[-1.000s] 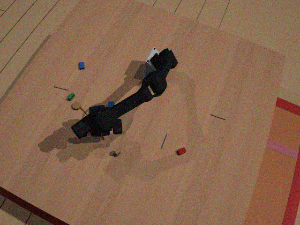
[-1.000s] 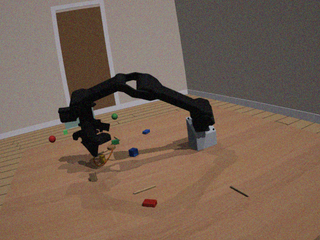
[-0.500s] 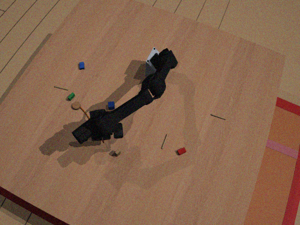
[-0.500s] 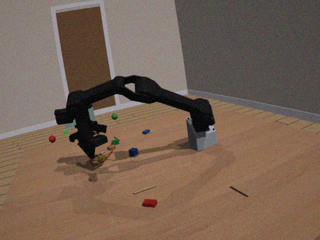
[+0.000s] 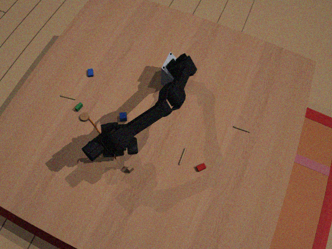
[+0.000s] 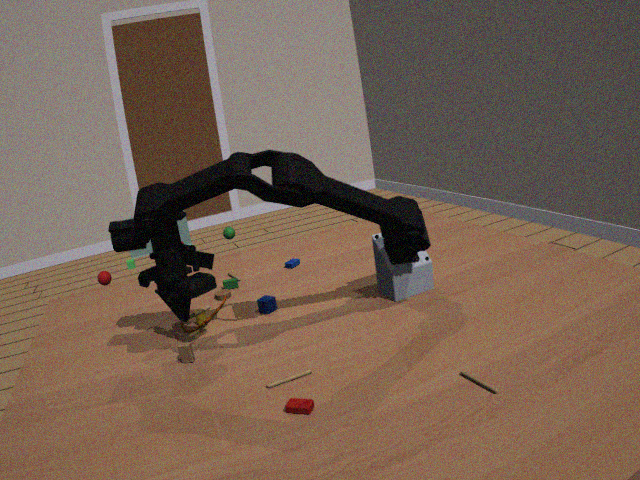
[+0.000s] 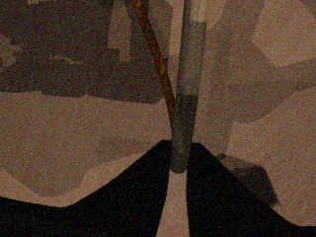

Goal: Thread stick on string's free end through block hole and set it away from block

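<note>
My gripper (image 6: 187, 318) (image 7: 180, 151) points down, low over the table, shut on the thin grey stick (image 7: 190, 74) near one end. In the top view the arm hides the fingertips. The orange string (image 5: 94, 125) (image 6: 219, 308) (image 7: 160, 66) runs from the round wooden button (image 5: 84, 116) (image 6: 222, 295) toward the fingertips. The small wooden block (image 5: 124, 169) (image 6: 186, 353) (image 7: 252, 180) stands on the table, apart from the fingers in the top view; its hole cannot be made out. No string is seen passing through it.
A dark blue cube (image 5: 123, 116) (image 6: 267, 304) and a yellow object (image 6: 201, 317) are near the gripper. A green block (image 5: 78, 106) lies beside the button. Farther off are a blue block (image 5: 90, 72), a red block (image 5: 201, 167) and loose sticks (image 5: 181, 156) (image 6: 478, 382).
</note>
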